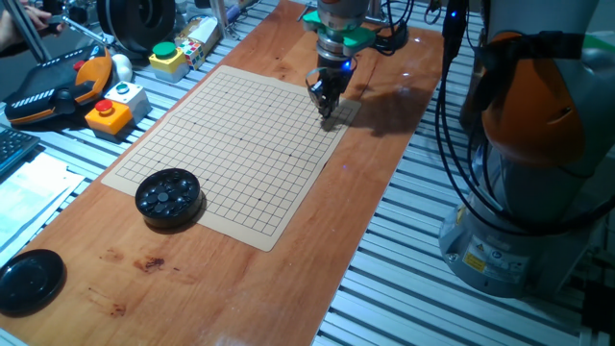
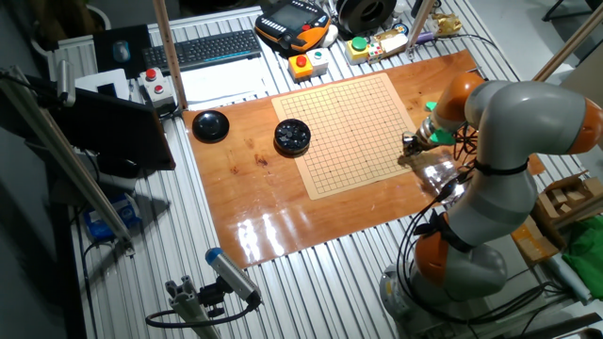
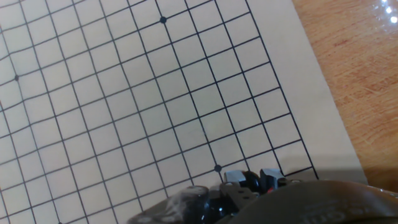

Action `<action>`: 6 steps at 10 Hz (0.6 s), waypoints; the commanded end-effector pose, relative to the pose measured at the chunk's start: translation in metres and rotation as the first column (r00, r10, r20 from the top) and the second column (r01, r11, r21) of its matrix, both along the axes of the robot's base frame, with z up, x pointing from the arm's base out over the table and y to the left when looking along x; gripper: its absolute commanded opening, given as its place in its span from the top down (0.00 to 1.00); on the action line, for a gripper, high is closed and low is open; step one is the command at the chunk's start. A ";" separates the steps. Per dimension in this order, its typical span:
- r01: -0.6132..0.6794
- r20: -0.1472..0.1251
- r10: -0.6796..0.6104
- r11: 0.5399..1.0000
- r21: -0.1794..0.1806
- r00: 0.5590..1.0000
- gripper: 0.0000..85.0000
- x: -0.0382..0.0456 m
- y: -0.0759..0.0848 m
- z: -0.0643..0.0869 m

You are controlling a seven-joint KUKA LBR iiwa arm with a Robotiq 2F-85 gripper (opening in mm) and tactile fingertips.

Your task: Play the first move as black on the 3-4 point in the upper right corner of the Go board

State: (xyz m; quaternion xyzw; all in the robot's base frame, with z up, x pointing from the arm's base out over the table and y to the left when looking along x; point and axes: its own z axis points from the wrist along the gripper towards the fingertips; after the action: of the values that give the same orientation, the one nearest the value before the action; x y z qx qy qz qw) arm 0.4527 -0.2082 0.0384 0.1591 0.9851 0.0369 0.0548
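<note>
The tan Go board [image 1: 231,144] lies on the wooden table, and also shows in the other fixed view [image 2: 353,132]. My gripper [image 1: 325,108] stands low over the board's far right corner [image 2: 412,143]. In the hand view the gripper [image 3: 251,180] is part open, with a small glossy black stone [image 3: 250,181] between the fingertips [image 3: 233,177]. The stone sits just right of and below the corner star point [image 3: 217,168], about three lines in from the board's right edge. The crossing under it is hidden, and I cannot tell whether the stone touches the board.
A round black bowl [image 1: 169,197] of stones stands on the board's near left corner [image 2: 292,137]. Its flat black lid [image 1: 29,282] lies off the board. Button boxes [image 1: 115,106] and a teach pendant [image 1: 53,91] sit beyond the left edge. The robot base [image 1: 538,144] stands at the right.
</note>
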 end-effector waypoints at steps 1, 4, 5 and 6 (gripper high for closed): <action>-0.002 -0.001 0.002 1.000 -0.003 1.000 0.71 -0.0001 0.000 0.000; -0.003 -0.004 0.003 1.000 -0.008 1.000 0.70 0.0003 -0.001 0.001; -0.005 -0.004 0.005 1.000 -0.011 1.000 0.70 0.0025 -0.002 0.004; -0.010 -0.007 0.009 1.000 -0.024 1.000 0.70 0.0047 -0.004 0.007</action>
State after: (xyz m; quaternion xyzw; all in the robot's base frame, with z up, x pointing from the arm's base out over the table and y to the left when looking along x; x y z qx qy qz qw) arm 0.4577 -0.2123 0.0464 0.1536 0.9865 0.0236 0.0525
